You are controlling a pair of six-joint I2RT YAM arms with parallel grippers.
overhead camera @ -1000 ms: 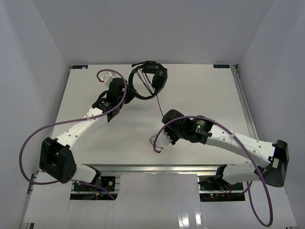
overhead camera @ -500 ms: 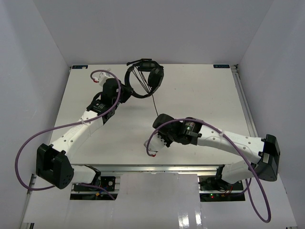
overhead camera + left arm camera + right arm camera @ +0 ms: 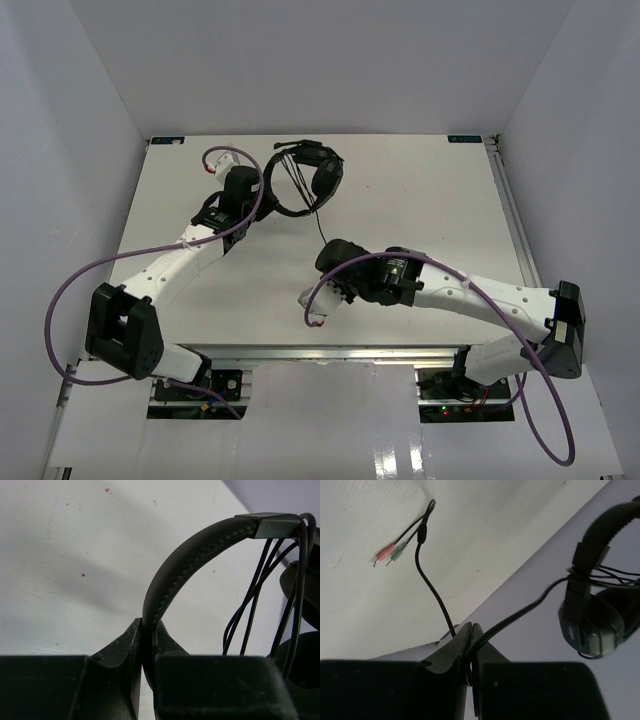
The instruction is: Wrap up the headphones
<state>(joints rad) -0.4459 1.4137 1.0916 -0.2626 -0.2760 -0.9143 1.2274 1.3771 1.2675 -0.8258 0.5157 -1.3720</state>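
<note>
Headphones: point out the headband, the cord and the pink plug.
headband (image 3: 190,555), left wrist view, stitched middle of the arch.
cord (image 3: 436,596), right wrist view, loose stretch below the plugs.
pink plug (image 3: 385,554), right wrist view, its sleeve.

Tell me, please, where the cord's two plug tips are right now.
In the right wrist view the plug tips show upper left, against the white table, at the loose end of the cord beyond the shut right gripper.

White left arm and right arm, black joints; purple cables loop at nine and five o'clock; black left gripper.
</note>
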